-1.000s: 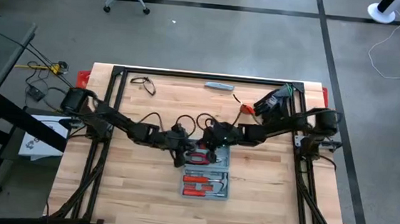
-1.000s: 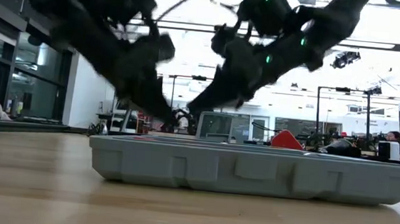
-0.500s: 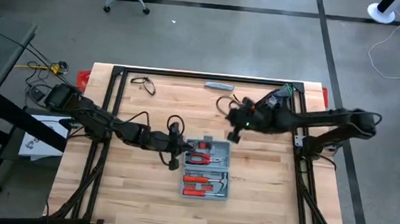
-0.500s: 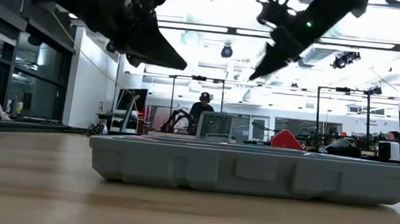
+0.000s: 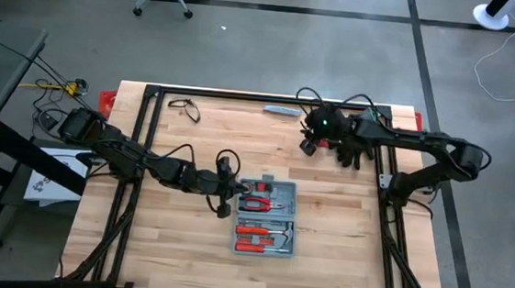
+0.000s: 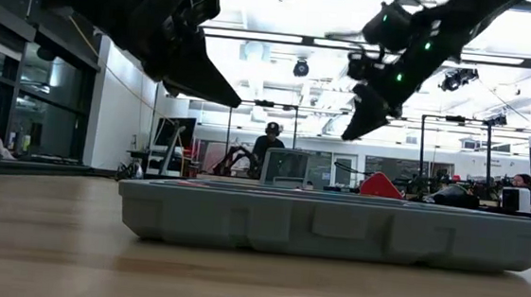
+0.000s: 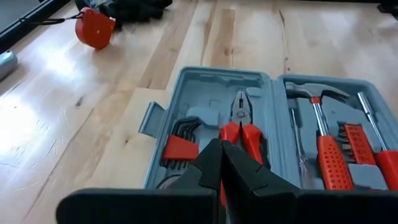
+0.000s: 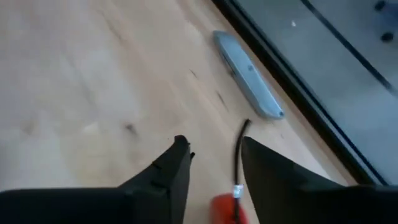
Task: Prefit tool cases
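The tool case (image 5: 266,216) lies open and flat on the wooden table, both halves down, with red-handled pliers (image 7: 239,127) and a hammer (image 7: 326,149) in its slots. In the low view the case (image 6: 335,225) shows as a long grey tray. My left gripper (image 5: 225,201) is shut and hangs in the air over the case's left edge. It points at the pliers in the left wrist view (image 7: 221,158). My right gripper (image 5: 308,146) is open, high above the table's far right part. Nothing is between its fingers (image 8: 214,149).
A slim grey bar (image 8: 249,74) lies by the far edge (image 5: 282,111). A red object (image 7: 94,28) with a black cord (image 8: 239,149) and black gloves (image 5: 354,150) lie under the right arm. A pair of black-framed glasses lies far left. A black frame (image 5: 148,126) rims the table.
Both grippers have risen clear of the case. My right gripper has swung away from the case toward the table's far right, and now hangs over the red object and gloves. My left gripper has hardly moved sideways. The case has kept still.
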`<state>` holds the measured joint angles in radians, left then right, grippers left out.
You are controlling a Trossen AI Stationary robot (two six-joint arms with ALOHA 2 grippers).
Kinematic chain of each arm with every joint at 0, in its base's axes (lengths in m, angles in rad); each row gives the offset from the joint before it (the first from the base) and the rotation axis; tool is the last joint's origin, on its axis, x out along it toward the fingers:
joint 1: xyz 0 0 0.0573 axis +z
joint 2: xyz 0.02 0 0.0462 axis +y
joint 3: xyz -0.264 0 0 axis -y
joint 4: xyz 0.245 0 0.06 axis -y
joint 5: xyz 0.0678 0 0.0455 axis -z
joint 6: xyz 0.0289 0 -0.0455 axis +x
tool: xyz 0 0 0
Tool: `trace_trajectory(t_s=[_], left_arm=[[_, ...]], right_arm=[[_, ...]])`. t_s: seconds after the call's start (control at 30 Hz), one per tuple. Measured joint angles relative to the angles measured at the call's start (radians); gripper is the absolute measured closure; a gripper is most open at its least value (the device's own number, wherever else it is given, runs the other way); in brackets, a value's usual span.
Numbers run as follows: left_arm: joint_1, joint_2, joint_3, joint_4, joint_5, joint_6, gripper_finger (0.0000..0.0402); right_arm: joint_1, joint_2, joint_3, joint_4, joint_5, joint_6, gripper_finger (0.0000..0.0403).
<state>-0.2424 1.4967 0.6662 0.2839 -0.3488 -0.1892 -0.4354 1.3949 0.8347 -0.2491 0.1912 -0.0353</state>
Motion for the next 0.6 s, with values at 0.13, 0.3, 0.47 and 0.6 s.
trace_trajectory(t_s=[0.13,0.3,0.47,0.6], left_arm=[[0.000,0.000,0.000,-0.003,-0.001,-0.001,0.0401],[0.000,0.000,0.000,-0.002,-0.002,-0.003,0.0401],[0.000,0.000,0.000,-0.003,-0.002,-0.009,0.0401],[0.000,0.000,0.000,-0.002,-0.002,-0.010,0.0401]], right_arm=[[-0.072,0.065,0.000,0.003,-0.051,-0.007,0.0249],[-0.117,0.140,-0.001,-0.001,-0.094,-0.017,0.0247],[-0.128,0.177,-0.001,-0.003,-0.119,-0.018,0.0247],[-0.127,0.176,-0.001,-0.011,-0.122,-0.016,0.0247]])
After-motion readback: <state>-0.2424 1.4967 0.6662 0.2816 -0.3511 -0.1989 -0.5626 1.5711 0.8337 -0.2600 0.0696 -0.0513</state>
